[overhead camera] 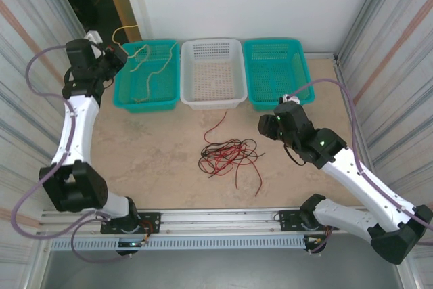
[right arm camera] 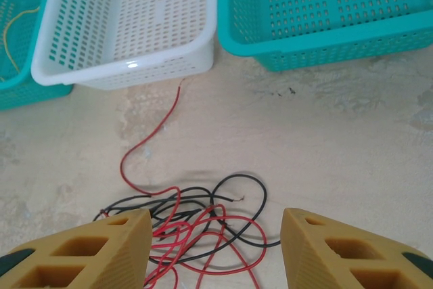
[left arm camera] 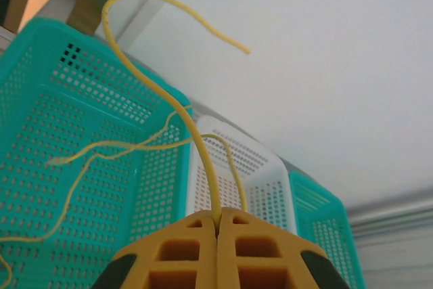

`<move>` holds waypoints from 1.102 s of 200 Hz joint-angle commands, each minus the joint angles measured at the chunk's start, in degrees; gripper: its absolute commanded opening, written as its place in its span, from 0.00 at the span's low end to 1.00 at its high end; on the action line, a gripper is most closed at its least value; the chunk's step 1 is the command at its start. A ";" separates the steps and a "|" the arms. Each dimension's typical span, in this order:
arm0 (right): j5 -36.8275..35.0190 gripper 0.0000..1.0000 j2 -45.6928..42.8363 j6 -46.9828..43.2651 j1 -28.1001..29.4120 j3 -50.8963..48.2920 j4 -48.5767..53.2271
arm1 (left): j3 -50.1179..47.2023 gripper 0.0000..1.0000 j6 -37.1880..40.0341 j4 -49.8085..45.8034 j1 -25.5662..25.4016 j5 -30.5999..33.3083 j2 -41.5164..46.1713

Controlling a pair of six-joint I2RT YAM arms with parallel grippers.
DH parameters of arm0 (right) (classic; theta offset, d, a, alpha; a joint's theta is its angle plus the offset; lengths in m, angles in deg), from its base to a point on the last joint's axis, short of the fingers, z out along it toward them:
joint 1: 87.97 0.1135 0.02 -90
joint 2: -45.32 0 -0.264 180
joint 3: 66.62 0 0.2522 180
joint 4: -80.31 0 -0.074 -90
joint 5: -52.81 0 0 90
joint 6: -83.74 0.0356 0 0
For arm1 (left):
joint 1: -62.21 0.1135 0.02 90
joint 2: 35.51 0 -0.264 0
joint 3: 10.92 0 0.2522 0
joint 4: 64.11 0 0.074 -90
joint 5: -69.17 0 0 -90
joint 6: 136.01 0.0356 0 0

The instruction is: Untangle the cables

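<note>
Red and black cables [overhead camera: 229,153] lie tangled on the table's middle; the same tangle [right arm camera: 203,228] shows in the right wrist view, one red strand [right arm camera: 152,140] running toward the white basket. A yellow cable [overhead camera: 147,65] drapes into the left teal basket [overhead camera: 125,96]. My left gripper [overhead camera: 118,52], raised at that basket's far left corner, is shut on the yellow cable [left arm camera: 196,140], which rises out from between the fingers [left arm camera: 218,225]. To the right of the tangle hovers my right gripper [overhead camera: 265,126], open [right arm camera: 215,235] with nothing between its fingers.
Three baskets stand in a row at the back: teal at left, white [overhead camera: 183,93] in the middle, teal [overhead camera: 304,96] at right. Corrugated walls close both sides. The arms' bases sit on a rail [overhead camera: 216,218] at the near edge.
</note>
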 commanded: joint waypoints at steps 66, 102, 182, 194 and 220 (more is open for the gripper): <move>0.58 0.53 -1.64 2.83 0.49 0.37 1.45 | 9.07 0.06 3.87 -4.64 1.06 0.20 -13.94; 0.63 0.53 -0.79 2.90 1.06 0.97 1.34 | 10.84 0.48 5.02 -6.13 0.45 -4.64 -18.69; 2.49 0.54 4.02 4.08 1.95 0.65 -0.59 | 6.69 0.63 19.08 -15.27 -10.67 11.27 -8.40; 3.31 0.55 5.86 4.63 2.06 0.63 -1.08 | 4.35 0.60 21.69 -15.34 -14.46 11.21 -6.04; 6.56 0.56 9.93 6.29 2.35 0.41 -2.54 | -1.57 0.55 23.31 -15.50 -21.46 3.15 -2.52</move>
